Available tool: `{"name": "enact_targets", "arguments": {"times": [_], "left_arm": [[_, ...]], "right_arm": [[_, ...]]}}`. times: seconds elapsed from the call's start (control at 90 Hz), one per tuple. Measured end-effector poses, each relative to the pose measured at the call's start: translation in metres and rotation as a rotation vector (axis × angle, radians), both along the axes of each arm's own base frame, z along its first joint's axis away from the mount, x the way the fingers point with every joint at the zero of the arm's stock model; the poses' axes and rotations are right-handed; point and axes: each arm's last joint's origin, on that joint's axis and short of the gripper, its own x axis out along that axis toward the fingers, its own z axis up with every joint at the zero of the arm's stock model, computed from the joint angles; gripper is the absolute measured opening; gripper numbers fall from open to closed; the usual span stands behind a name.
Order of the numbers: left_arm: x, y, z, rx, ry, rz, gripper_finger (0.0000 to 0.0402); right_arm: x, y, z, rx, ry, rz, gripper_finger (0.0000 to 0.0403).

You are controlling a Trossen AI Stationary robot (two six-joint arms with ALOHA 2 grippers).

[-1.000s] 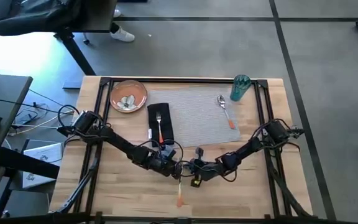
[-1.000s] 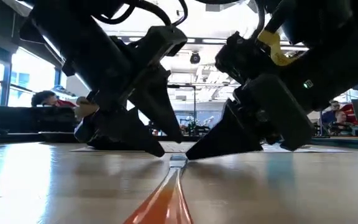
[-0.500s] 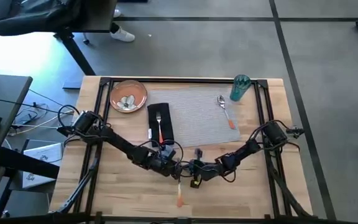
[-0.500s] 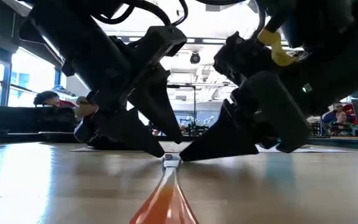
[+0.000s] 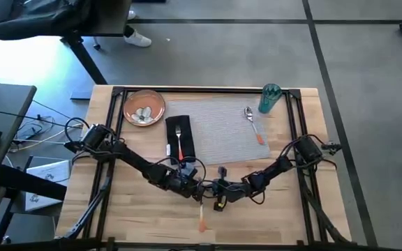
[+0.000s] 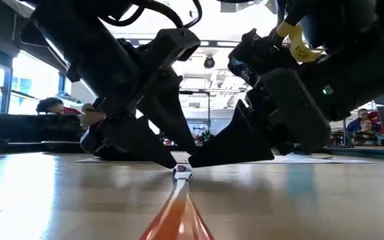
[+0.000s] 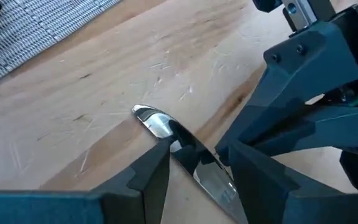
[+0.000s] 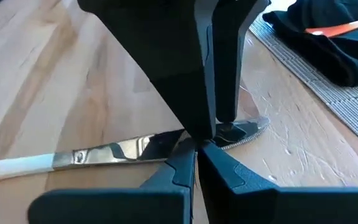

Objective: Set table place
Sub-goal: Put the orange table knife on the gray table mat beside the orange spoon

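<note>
An orange-handled knife [image 5: 201,213] lies flat on the wooden table [image 5: 138,216] near its front middle, blade pointing to the far edge. My left gripper [image 7: 197,165] is open and points down over the blade [image 7: 157,124], one finger on each side. My right gripper [image 8: 196,163] is shut and comes in low from the table's right, its tips at the same blade [image 8: 129,148]. In the low view both grippers meet above the blade's end [image 6: 182,173]. The grey placemat [image 5: 222,129], the black napkin [image 5: 187,143] with a fork [image 5: 179,139], a spoon [image 5: 252,124], the orange-brown plate [image 5: 144,107] and the teal cup [image 5: 269,98] are farther back. My left gripper straddles the blade near its tip from above, slanting down. One fingertip [image 7: 160,155] lies against the blade's side; whether the other touches it, I cannot tell. The knife rests flat on the table. My right gripper has its shut fingertips [image 8: 182,163] against the blade's right side [image 8: 166,143], slanting down from the table's right, across the knife.
The plate holds small pale things and sits off the placemat at the far left. A black rail frame [image 5: 114,139] runs along the table's sides. Bare wood lies on both sides of the knife's handle [image 6: 177,217].
My right gripper has moved toward the table's left, closing in on my left gripper over the blade. The knife's blade end has slid slightly toward the left.
</note>
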Motion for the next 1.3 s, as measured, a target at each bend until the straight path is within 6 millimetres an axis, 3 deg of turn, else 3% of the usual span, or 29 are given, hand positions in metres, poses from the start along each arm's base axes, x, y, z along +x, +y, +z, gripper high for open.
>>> {"name": "enact_targets", "arguments": {"times": [0.233, 0.678, 1.011, 1.3], "left_arm": [[0.000, 0.000, 0.000, -0.004, 0.001, 0.000, 0.0146], [-0.006, -0.004, 0.004, -0.118, 0.065, -0.042, 0.0146], [-0.002, -0.007, -0.014, -0.158, 0.062, 0.036, 0.0146], [-0.001, -0.008, -0.016, -0.154, 0.052, 0.039, 0.0146]], "right_arm": [[0.002, -0.002, -0.012, 0.045, 0.000, -0.014, 0.0000], [0.001, -0.001, -0.014, 0.040, 0.011, -0.012, 0.0000], [0.003, 0.000, -0.013, 0.028, -0.001, -0.009, 0.0000], [0.006, 0.004, -0.011, -0.006, 0.004, -0.001, 0.0000]]}}
